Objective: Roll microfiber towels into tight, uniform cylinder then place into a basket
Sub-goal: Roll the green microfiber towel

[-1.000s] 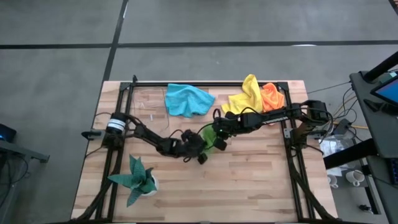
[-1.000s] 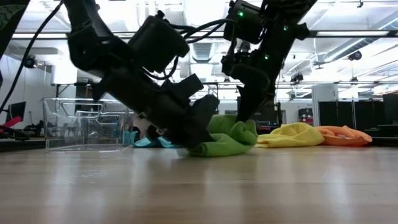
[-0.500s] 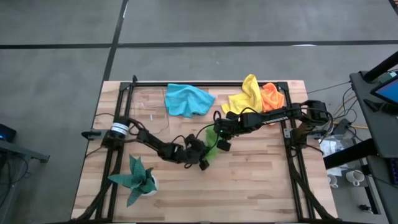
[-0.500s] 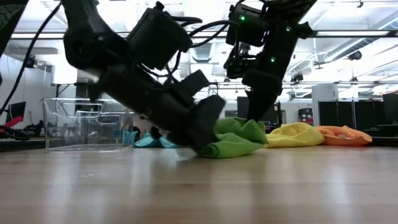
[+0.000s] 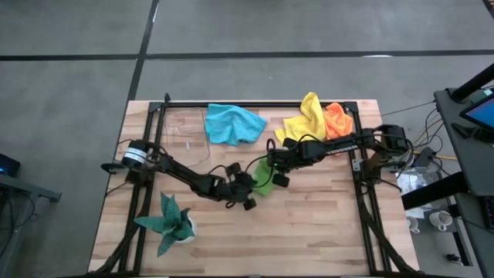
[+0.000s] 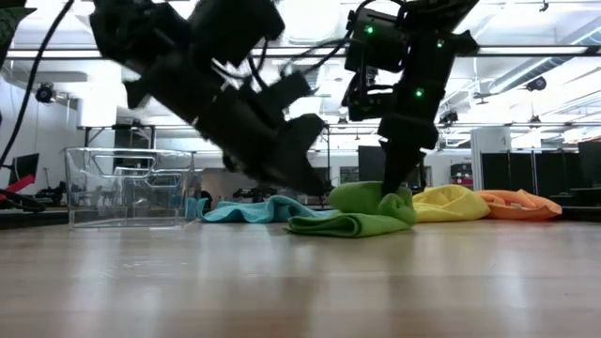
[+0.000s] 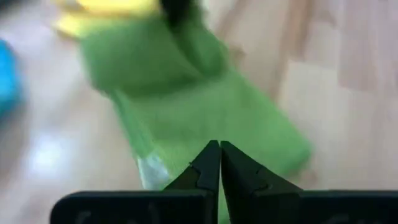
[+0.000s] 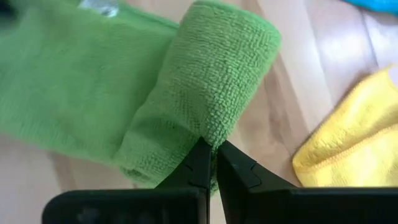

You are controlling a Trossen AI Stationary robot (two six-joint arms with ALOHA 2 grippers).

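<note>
The left pincer (image 5: 248, 202) hangs just above the wooden table (image 5: 309, 224), near the table's middle, with its two dark fingers (image 7: 208, 168) pressed together and nothing between them. Directly ahead of its tips lies the lime green towel (image 5: 262, 174) — a flat tail of cloth stretched toward the pincer, with a thicker rolled part at the far end. In the low view the left pincer (image 6: 305, 178) is raised clear of the cloth, tilted down toward it.

The right pincer (image 5: 272, 162) comes in from the other side and meets the rolled end of the green towel (image 8: 205, 106). Its fingers (image 8: 199, 165) are closed tight, tips pushed into the side of the roll; a small pinch of the fabric may be caught between them, but that cannot be told for sure. In the low view this pincer (image 6: 392, 192) stands nearly upright on top of the green bundle (image 6: 362, 211).

Just beyond the right pincer, toward the back edge of the table, the yellow towel (image 5: 305, 120) lies crumpled, with the orange towel (image 5: 338, 120) touching it on its outer side. Beyond the left pincer, the bright blue towel (image 5: 231, 123) lies loose near the back edge — well apart from the green one. The clear basket (image 6: 127, 188) stands beside the blue towel at the far left corner. A teal plant in a white pot (image 5: 171, 220) sits on the near left of the table, in front of the left arm.
</note>
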